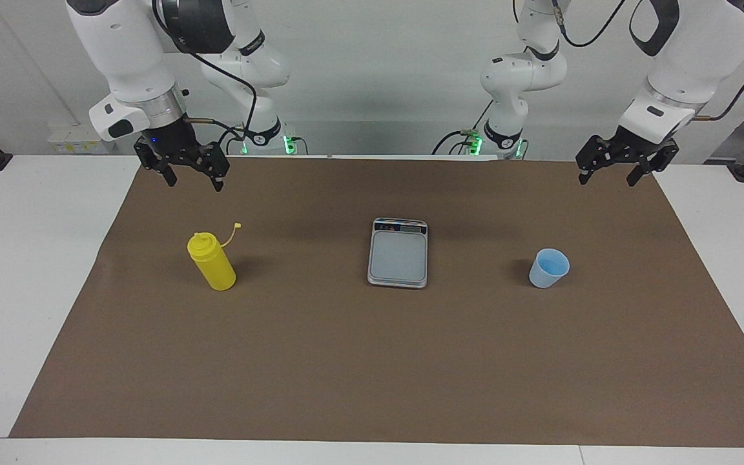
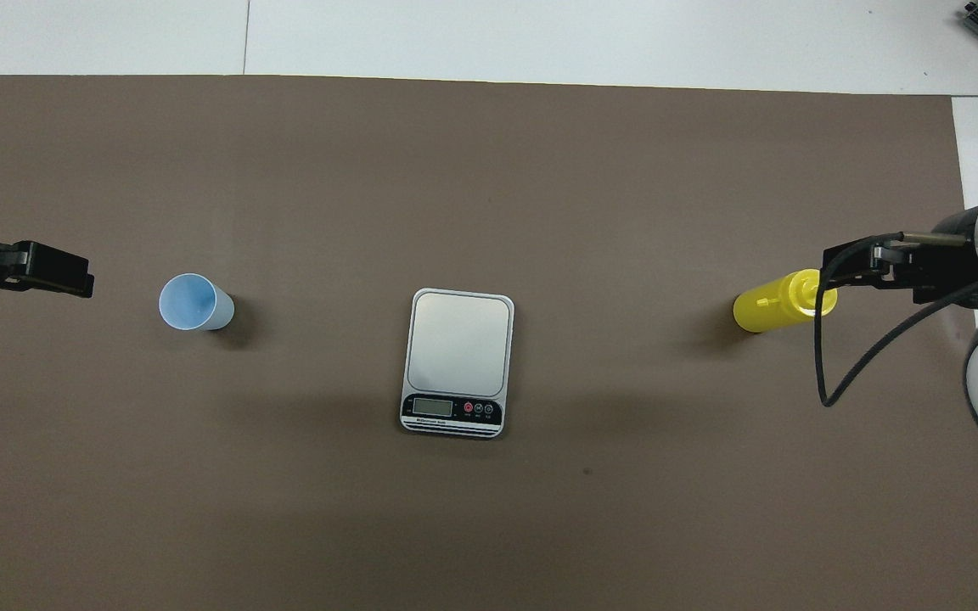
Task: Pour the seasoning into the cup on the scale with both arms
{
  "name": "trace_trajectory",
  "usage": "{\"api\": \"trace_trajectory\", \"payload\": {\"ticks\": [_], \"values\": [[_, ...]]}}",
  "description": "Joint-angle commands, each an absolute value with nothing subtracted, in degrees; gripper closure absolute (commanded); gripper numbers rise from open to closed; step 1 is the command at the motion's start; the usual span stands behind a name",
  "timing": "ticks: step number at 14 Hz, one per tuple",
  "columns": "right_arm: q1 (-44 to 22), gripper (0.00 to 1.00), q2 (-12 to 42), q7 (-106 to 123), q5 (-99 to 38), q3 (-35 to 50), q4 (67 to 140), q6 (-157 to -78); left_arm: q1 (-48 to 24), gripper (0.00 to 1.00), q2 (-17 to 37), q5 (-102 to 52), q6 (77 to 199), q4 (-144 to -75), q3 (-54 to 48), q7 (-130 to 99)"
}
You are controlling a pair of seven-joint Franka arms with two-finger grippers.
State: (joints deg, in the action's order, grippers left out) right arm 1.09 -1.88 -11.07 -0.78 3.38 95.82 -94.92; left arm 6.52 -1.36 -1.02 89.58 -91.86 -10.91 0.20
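two black grippers hanging wide open, empty: right gripper [image 1: 191, 179] over mat near bottle, left gripper [image 1: 609, 170] over mat edge | sitting in a row on matte brown mat [image 1: 372, 361]: one ribbed yellow plastic bottle [image 1: 211, 261], one flat silver scale [image 1: 398, 252], one tapered translucent blue cup [image 1: 548, 268]

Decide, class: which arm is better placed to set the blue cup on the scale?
The left: its open gripper hangs at the blue cup's end. The right gripper is up near the yellow squeeze bottle, with the scale between.
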Motion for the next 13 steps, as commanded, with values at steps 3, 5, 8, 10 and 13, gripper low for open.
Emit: {"api": "trace_trajectory", "payload": {"ticks": [3,5,8,10,13], "values": [[1.84,0.0,-2.02,-10.55,-0.79,3.52,95.71,-94.48,7.03,0.0,-3.34,-2.11,91.58,-94.57,-11.08,-2.1],[1.85,0.0,-2.02,-10.55,-0.79,3.52,95.71,-94.48,7.29,0.0,-3.69,-2.11,93.85,-96.66,-11.16,-3.69],[1.76,0.0,-2.02,-10.46,-0.7,3.52,95.71,-94.4,7.56,0.0,-4.92,-2.11,102.8,-105.35,-11.07,-3.78],[1.76,0.0,-2.02,-10.55,-0.79,3.52,95.71,-94.48,7.65,0.0,-4.05,-2.11,110.35,-111.06,-11.07,-4.91],[1.76,0.0,-2.02,-10.46,-0.79,3.52,95.71,-94.48,7.73,0.0,-0.89,-2.11,120.21,-117.06,-11.07,-10.71]]}}
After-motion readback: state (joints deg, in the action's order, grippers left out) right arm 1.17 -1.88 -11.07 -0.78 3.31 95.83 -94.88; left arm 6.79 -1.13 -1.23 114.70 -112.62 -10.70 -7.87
